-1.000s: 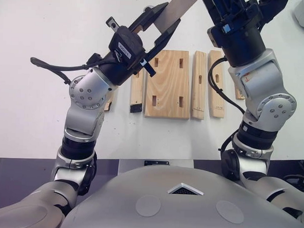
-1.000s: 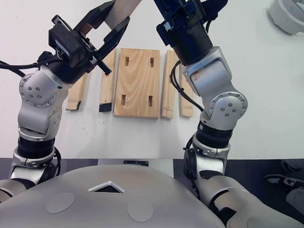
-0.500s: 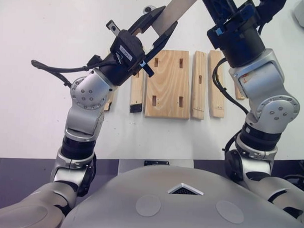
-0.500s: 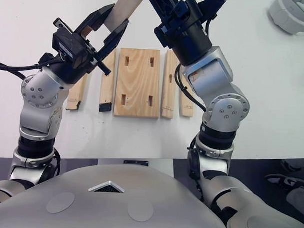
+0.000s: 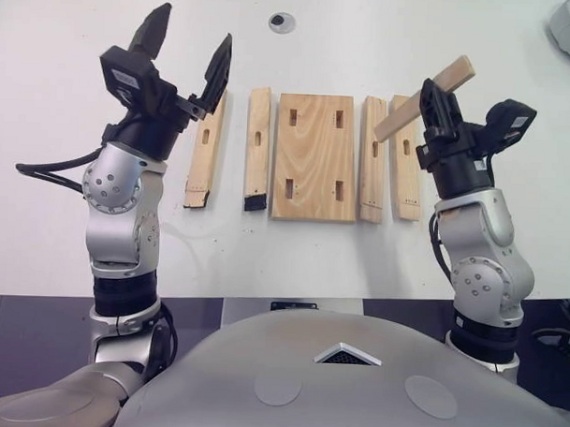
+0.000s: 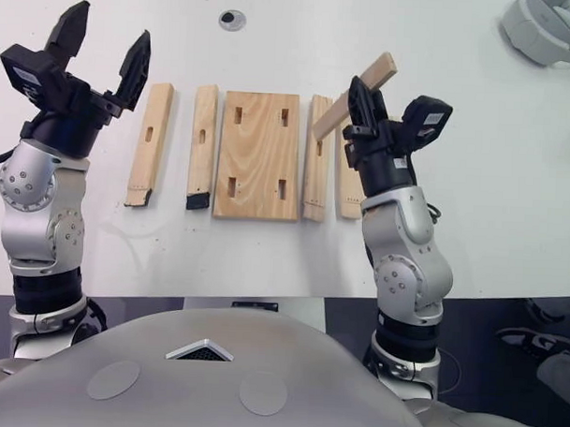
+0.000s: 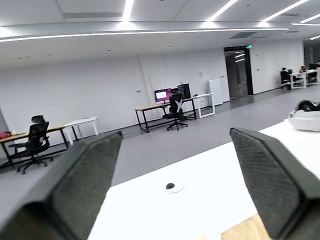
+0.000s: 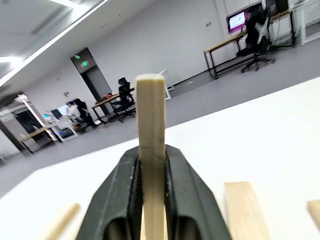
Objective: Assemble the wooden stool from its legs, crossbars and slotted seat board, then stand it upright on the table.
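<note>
The slotted seat board [image 5: 313, 156] lies flat mid-table. Two legs [image 5: 206, 147] [image 5: 257, 147] lie to its left, and two more [image 5: 373, 158] [image 5: 405, 171] to its right. My right gripper [image 5: 428, 99] is raised above the right-hand legs and is shut on a crossbar [image 5: 449, 77], which slants up to the right. The right wrist view shows the crossbar [image 8: 151, 150] edge-on between the jaws. My left gripper [image 5: 186, 51] is held high over the left legs, open and with nothing in it. Its fingers [image 7: 85, 185] stand wide apart.
A small round black hole [image 5: 282, 23] sits in the white table [image 5: 79, 216] behind the parts. A white device [image 6: 544, 30] rests at the far right corner. Bare tabletop spreads to the left and in front of the parts.
The left gripper has come off the crossbar and swung left and back. The right gripper has drawn back towards me, lower, with the crossbar now in it.
</note>
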